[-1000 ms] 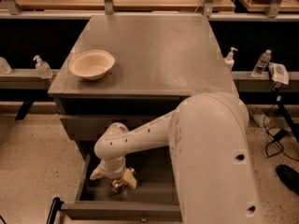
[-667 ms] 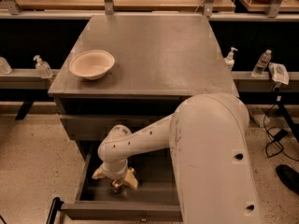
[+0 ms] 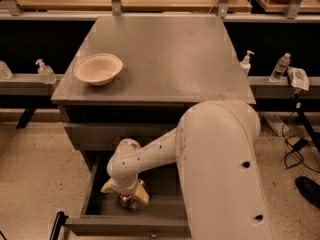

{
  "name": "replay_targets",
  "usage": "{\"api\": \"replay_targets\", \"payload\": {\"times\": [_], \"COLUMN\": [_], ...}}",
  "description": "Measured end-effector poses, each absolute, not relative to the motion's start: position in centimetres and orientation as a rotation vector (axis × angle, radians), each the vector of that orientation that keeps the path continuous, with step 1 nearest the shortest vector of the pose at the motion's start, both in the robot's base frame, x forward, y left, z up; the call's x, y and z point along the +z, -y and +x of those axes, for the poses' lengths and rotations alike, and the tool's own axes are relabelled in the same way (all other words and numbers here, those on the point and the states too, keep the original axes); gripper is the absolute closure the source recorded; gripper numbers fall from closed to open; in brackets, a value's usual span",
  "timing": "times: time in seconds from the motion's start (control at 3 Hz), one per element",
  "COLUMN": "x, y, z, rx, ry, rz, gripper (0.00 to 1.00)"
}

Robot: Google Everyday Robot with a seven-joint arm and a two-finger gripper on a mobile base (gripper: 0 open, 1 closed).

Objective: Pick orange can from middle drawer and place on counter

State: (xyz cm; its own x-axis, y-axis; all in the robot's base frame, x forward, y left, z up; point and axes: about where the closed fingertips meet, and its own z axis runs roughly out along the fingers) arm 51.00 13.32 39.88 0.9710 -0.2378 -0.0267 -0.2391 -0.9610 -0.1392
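- Down in the middle drawer [image 3: 115, 225], gripper [image 3: 126, 196] sits over the orange can [image 3: 124, 201]; open, not clamped yet.
- Close to a firm hold, lift straight up clear of drawer walls, then swing to counter [image 3: 170, 54], away from bowl [image 3: 98, 68].

Grey counter [image 3: 170, 59] bearing a cream bowl [image 3: 98, 68] near its left edge, hand [image 3: 125, 200] inside the middle drawer [image 3: 120, 225]

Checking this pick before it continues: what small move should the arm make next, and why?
Probably close the jaws on the can, as they are still open: the gripper is down in the middle drawer right at the orange can, which is not yet on the counter.
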Motion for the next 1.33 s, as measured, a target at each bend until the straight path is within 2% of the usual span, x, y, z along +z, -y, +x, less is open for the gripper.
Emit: {"api": "replay_targets", "payload": {"times": [0.67, 1.0, 1.33], "x": [38.4, 37.1, 36.2], "y": [-12.6, -12.6, -12.4], "z": [52.4, 52.7, 52.9], "rx": [-0.024, -0.015, -0.013], "ry": [-0.424, -0.412, -0.403], "rz": [-2.973, -2.992, -3.011], "gripper": [0.00, 0.21, 0.51]}}
